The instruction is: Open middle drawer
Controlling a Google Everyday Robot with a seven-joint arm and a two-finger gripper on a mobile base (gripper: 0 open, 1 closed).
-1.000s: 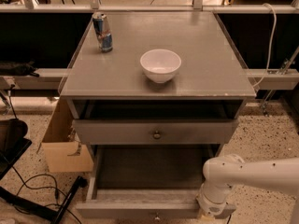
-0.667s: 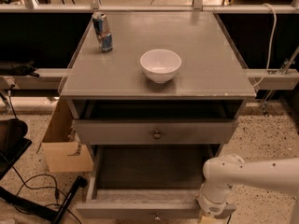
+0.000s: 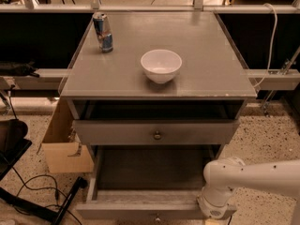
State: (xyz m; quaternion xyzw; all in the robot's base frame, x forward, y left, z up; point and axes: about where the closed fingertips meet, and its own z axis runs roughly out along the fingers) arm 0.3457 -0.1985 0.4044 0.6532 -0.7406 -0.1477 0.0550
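The middle drawer (image 3: 123,209) is pulled far out at the bottom of the grey cabinet (image 3: 211,55), and its grey tray shows. The white robot arm (image 3: 253,175) reaches in from the right. The gripper (image 3: 216,213) is just beside the drawer's right front corner, low down. I cannot tell if it is gripping anything. A white bowl (image 3: 161,65) and a can (image 3: 102,32) sit on top.

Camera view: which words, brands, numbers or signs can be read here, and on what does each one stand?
Blue and silver drinks can on the grey cabinet top: print too blurred to read.
White round bowl: no text.
Gripper, at the bottom edge by the pulled-out grey drawer: no text.
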